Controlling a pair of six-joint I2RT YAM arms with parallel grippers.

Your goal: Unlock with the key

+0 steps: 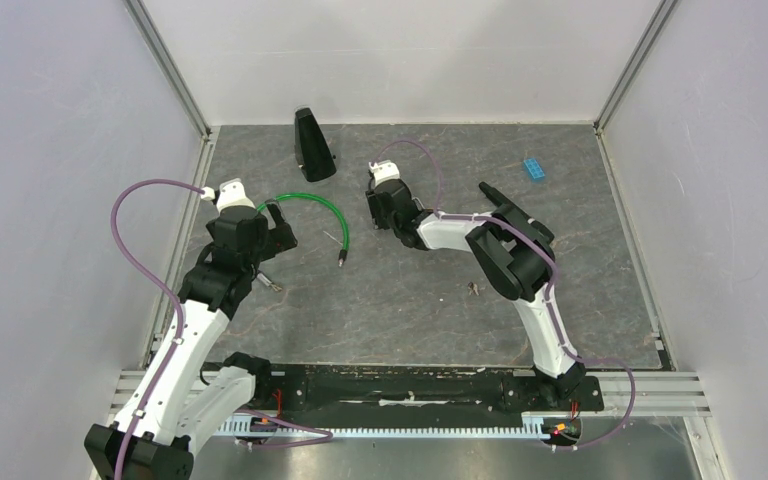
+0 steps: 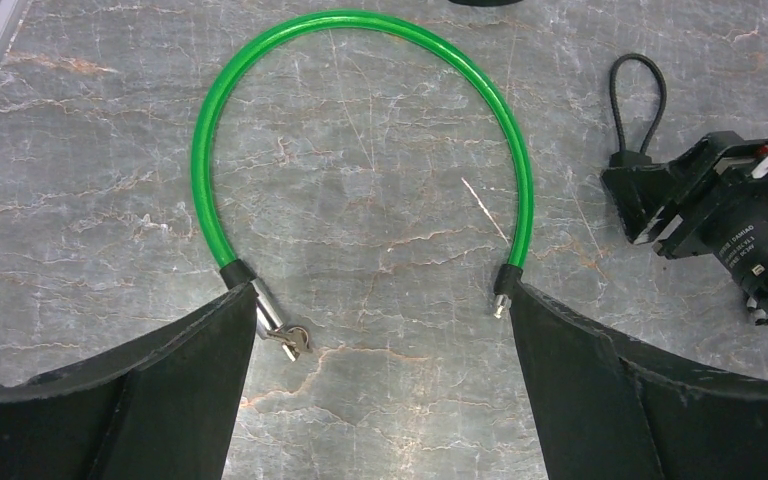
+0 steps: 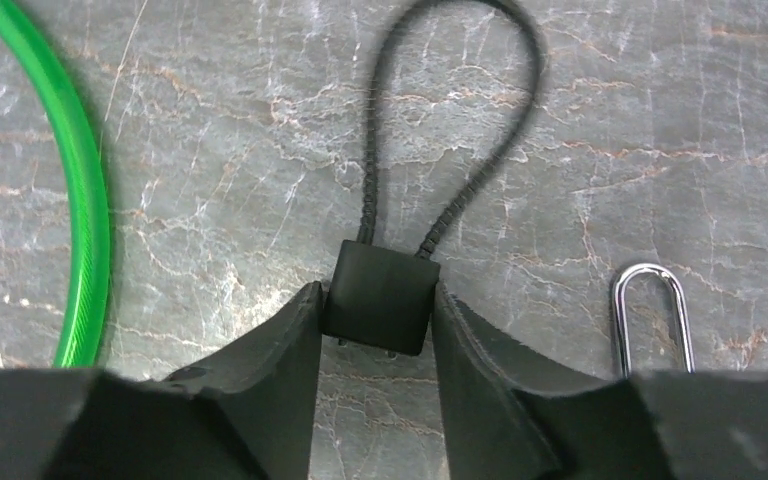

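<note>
My left pincer (image 2: 380, 295) is wide open, straddling both ends of the green cable (image 2: 360, 22), whose arc bulges away from me. The key (image 2: 288, 340) is at the cable end just beside my left finger, so the left arm's nearer. My right pincer (image 3: 375, 298) is clamped on a black block (image 3: 378, 320). No containers.

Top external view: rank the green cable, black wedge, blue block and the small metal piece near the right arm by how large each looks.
1. green cable, widest by span
2. black wedge
3. blue block
4. small metal piece, too small to identify
</note>
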